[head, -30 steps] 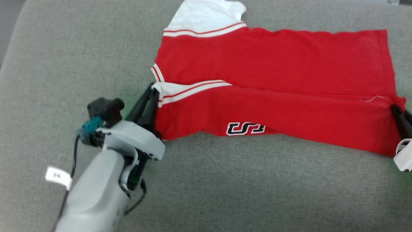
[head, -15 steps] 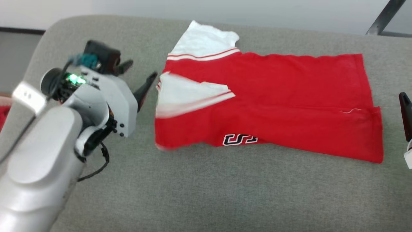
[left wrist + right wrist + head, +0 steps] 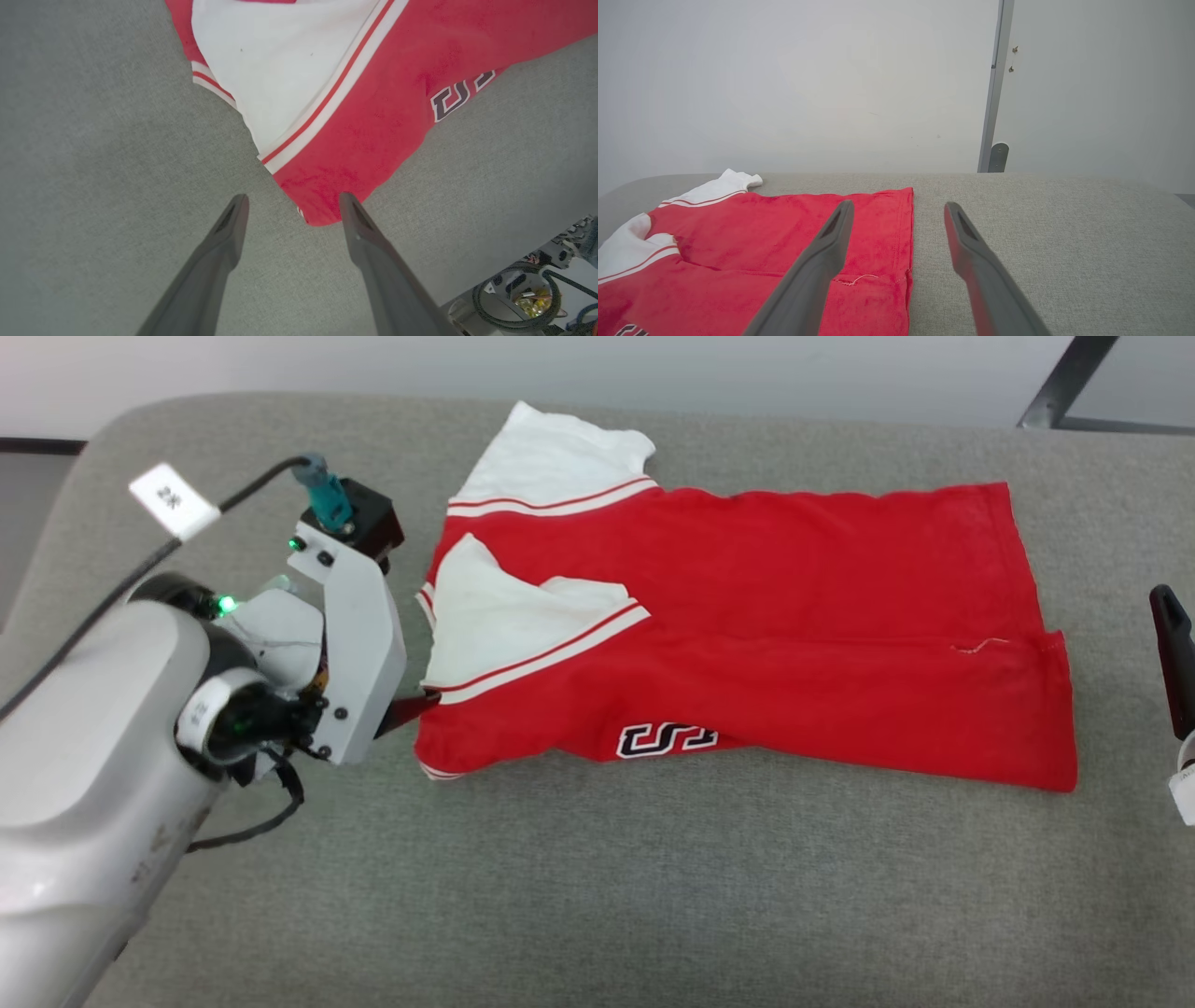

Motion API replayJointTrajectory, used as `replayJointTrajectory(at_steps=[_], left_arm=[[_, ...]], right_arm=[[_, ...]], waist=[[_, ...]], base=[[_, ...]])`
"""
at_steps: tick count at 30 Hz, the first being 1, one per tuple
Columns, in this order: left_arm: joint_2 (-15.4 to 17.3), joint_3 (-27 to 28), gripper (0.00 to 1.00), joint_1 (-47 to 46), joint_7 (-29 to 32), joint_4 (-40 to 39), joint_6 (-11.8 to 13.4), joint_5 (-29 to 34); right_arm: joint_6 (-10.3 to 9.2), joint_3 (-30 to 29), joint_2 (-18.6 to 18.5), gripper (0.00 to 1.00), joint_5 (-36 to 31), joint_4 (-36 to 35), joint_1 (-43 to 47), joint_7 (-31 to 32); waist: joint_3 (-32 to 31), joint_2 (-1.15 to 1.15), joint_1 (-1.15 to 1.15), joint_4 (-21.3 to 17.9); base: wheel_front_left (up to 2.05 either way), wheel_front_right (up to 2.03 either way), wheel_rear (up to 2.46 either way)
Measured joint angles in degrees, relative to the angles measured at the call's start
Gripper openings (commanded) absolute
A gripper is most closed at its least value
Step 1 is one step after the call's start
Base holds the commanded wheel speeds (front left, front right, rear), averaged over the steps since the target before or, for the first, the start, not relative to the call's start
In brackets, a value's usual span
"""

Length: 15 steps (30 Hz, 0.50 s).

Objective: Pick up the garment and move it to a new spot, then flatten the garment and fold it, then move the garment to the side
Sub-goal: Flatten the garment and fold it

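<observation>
**A:** The left claw [image 3: 290, 200] and right claw [image 3: 899, 205], clamped on the shirt [image 3: 747, 616] a second ago, now stand open, off the cloth.

**B:** The shirt lies folded lengthwise on the grey cushion [image 3: 653, 896], the left claw near its sleeve corner, the right claw beside its hem.

HEAD CAMERA: from above the near edge of the grey cloth-covered desk [image 3: 653, 896], looking forward and down over the whole garment [image 3: 747, 644] to a strip of pale wall [image 3: 560, 364] behind. LEFT WRIST CAMERA: close in, aimed steeply down past the spread jaws of the left gripper [image 3: 289, 203] at the garment's white sleeve [image 3: 280, 70] and black mark [image 3: 460, 95]. RIGHT WRIST CAMERA: low and almost level, facing along the parted right gripper [image 3: 899, 207] across the desk to the wall. All three views share the garment's sleeve end.
</observation>
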Motion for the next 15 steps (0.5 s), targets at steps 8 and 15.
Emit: replayJointTrajectory(at_steps=[8,15], left_arm=[[-1.56,-0.22,1.00,-0.68,6.65,3.50,3.14,-4.14],[-1.08,0.68,1.00,-0.29,8.38,6.78,4.80,-6.05]], right_arm=[[0.00,-0.33,0.91,1.00,-0.09,-1.22,0.02,0.71],[0.00,-1.30,1.11,1.00,-0.08,-1.97,-0.11,0.71]], waist=[[2.15,0.00,0.00,-1.53],[4.73,0.00,0.00,-2.90]], base=[[0.00,0.00,0.00],[0.00,0.00,0.00]])
